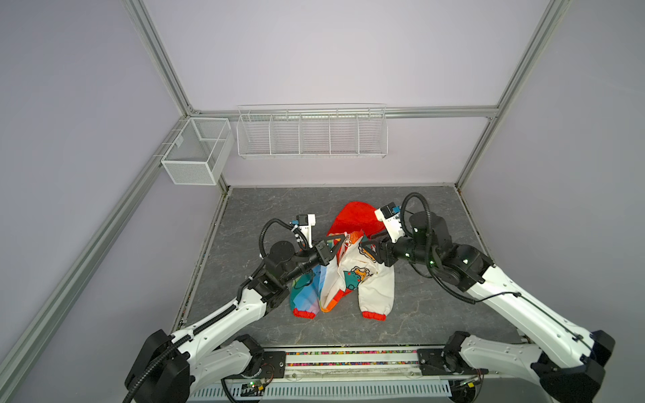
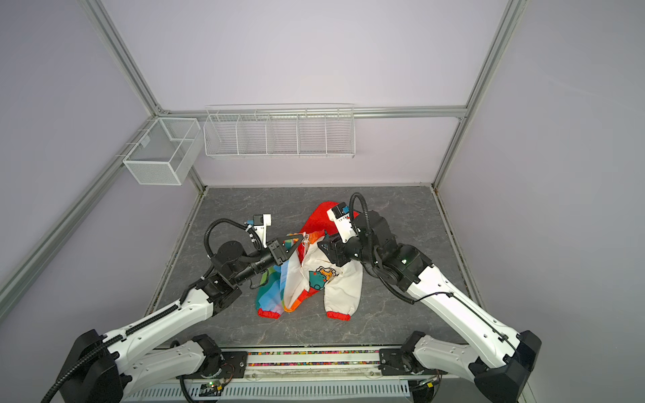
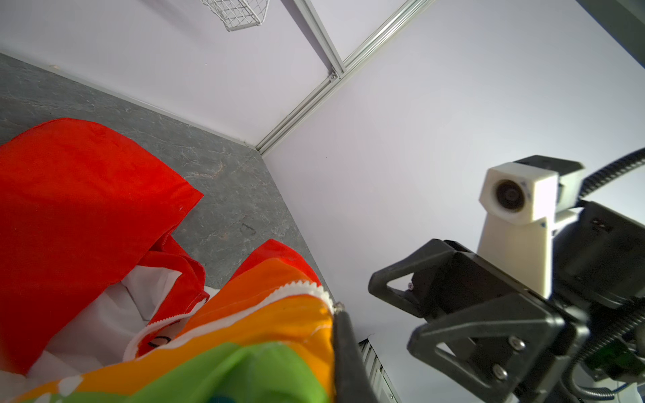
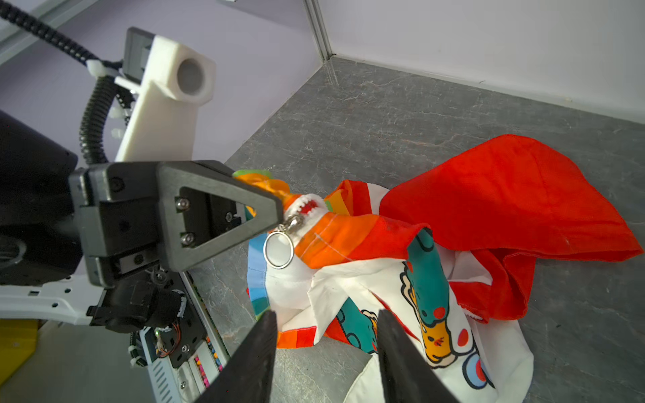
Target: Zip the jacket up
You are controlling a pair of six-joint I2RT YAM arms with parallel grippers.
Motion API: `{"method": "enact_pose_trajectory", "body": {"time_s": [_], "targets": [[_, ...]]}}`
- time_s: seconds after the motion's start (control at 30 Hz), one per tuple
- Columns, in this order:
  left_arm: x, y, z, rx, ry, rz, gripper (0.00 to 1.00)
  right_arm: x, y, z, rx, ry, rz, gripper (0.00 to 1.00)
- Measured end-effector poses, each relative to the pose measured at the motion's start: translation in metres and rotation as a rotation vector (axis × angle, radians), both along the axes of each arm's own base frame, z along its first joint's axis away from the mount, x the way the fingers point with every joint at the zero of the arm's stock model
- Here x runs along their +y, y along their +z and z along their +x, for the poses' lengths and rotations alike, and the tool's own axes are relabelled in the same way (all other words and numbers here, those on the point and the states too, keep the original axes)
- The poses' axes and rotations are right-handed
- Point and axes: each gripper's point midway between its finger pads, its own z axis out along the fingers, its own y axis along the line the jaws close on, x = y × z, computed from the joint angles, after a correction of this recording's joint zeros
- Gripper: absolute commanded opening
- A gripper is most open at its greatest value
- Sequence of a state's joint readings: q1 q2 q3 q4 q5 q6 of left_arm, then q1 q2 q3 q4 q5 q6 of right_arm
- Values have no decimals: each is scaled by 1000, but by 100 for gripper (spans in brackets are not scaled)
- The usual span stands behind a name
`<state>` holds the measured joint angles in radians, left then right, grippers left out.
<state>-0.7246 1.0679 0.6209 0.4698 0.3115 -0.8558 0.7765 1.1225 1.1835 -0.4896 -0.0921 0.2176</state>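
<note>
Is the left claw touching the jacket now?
Touching. The right wrist view shows the left claw shut on the orange top edge of the jacket.

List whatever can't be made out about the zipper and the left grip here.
- Zipper below the slider: folds of the jacket hide how far it is joined, in all views.
- Left gripper, shut: whether it pinches slider or only cloth; its own jaws cover that in the right wrist view.
- Rainbow half: the left arm covers much of it in both top views.
</note>
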Motion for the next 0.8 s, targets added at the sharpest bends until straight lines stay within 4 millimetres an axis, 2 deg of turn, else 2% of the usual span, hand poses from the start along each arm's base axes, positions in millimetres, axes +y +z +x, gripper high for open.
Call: {"method": "enact_pose_trajectory", "body": {"time_s": [0.17, 0.5, 0.67, 0.8], "targets": [[3, 5, -3, 24, 0, 21, 0, 10, 0, -7, -76, 47, -109, 53], [9, 13, -10, 89, 1, 53, 0, 31, -15, -15, -204, 134, -277, 56], [10, 12, -11, 120, 2, 62, 0, 38, -13, -17, -282, 164, -322, 43], [10, 12, -11, 136, 1, 61, 0, 46, -6, -21, -361, 191, -343, 41]]}}
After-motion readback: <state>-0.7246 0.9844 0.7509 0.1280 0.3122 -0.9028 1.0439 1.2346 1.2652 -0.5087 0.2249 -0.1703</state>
